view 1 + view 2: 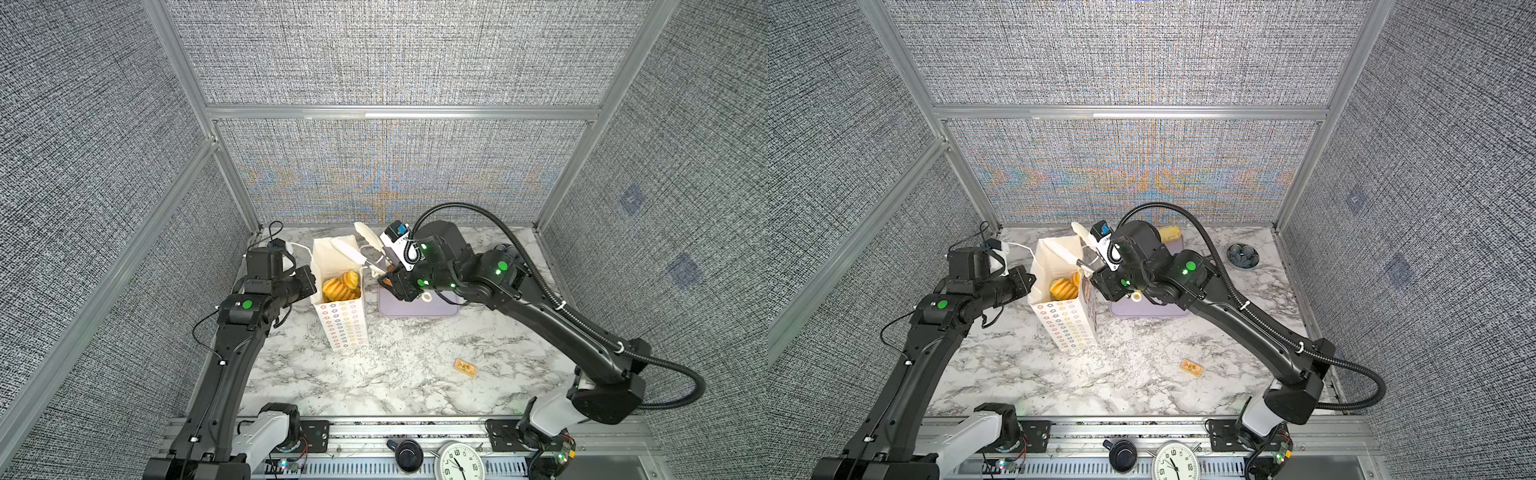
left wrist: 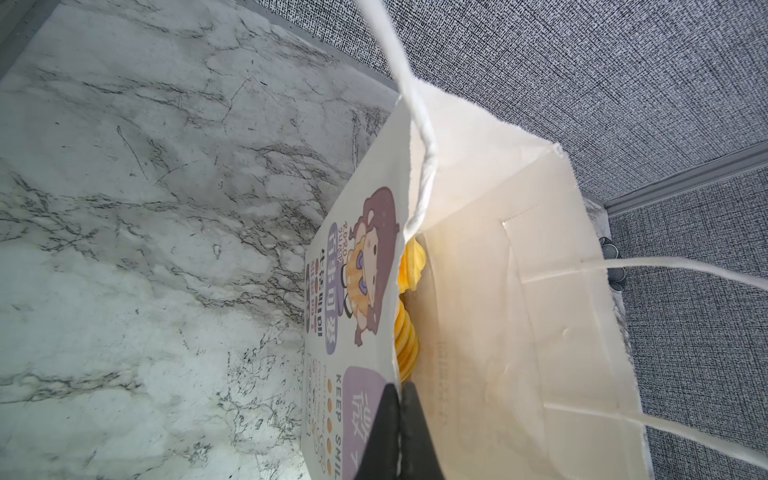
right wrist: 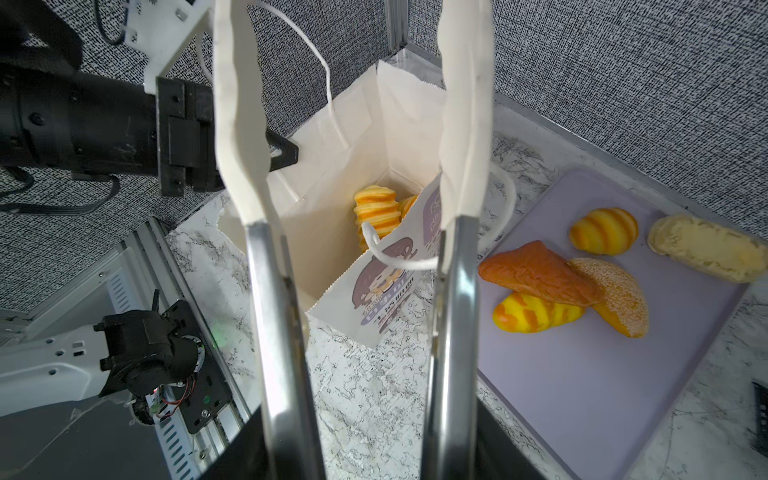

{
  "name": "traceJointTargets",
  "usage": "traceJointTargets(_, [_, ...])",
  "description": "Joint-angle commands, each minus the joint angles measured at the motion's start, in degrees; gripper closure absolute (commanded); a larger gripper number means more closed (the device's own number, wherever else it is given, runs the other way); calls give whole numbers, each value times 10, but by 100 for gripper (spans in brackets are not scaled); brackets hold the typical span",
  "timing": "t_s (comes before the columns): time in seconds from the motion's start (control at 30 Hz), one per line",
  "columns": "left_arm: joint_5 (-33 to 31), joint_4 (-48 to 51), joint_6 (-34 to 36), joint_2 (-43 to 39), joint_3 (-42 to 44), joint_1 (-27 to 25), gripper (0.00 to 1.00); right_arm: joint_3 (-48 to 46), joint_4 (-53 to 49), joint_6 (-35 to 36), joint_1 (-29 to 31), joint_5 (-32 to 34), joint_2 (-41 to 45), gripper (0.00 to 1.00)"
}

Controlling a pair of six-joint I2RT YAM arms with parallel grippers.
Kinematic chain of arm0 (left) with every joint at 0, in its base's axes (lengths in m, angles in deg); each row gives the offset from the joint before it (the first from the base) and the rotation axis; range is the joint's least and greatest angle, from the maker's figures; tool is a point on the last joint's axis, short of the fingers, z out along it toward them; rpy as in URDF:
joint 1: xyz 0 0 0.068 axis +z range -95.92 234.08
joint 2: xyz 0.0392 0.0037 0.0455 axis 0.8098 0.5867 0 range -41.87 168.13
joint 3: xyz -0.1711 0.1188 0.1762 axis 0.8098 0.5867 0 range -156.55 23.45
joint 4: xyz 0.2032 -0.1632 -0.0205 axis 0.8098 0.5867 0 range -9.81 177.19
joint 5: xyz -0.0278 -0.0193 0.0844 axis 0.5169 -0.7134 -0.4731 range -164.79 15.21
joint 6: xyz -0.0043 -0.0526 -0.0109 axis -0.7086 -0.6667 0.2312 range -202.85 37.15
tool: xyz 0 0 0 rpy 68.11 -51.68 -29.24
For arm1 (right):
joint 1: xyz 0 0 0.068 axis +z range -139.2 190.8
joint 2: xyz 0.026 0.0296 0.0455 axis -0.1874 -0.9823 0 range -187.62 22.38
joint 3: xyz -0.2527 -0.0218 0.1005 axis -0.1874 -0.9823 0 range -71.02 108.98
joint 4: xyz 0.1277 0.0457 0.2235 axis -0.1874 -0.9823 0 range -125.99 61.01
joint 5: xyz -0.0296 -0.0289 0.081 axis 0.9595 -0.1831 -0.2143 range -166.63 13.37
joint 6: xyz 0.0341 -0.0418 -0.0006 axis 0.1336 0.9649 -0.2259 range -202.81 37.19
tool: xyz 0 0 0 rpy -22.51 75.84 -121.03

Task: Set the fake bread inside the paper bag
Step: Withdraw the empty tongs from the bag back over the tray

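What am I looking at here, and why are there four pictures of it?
Two robot arms stand at a marble table. Two pictures look down on everything from above; the other two come from cameras on the arms' wrists. The left gripper is shut on the rim of the paper bag, probably to steady it. The right gripper holds tongs, open and empty above the bag. Two fake bread loaves lie inside; five other loaves wait on a lavender tray. A small tan packet lies apart on the table.
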Motion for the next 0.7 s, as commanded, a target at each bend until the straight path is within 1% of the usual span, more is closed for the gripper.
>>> traceJointTargets(0.0, [3,-5,2,-1,0,1,100,-8,35,0,-2,19,14,45])
traceJointTargets(0.33, [2,-5,3,0,0,0,100,-72,75,-38,-47,21,75,46])
traceJointTargets(0.5, [3,-5,3,-1,0,0,100,-115,92,-71,-89,-7,106,46])
traceJointTargets(0.67, [5,-6,3,4,-4,0,100,-157,106,-112,-143,-58,122,46])
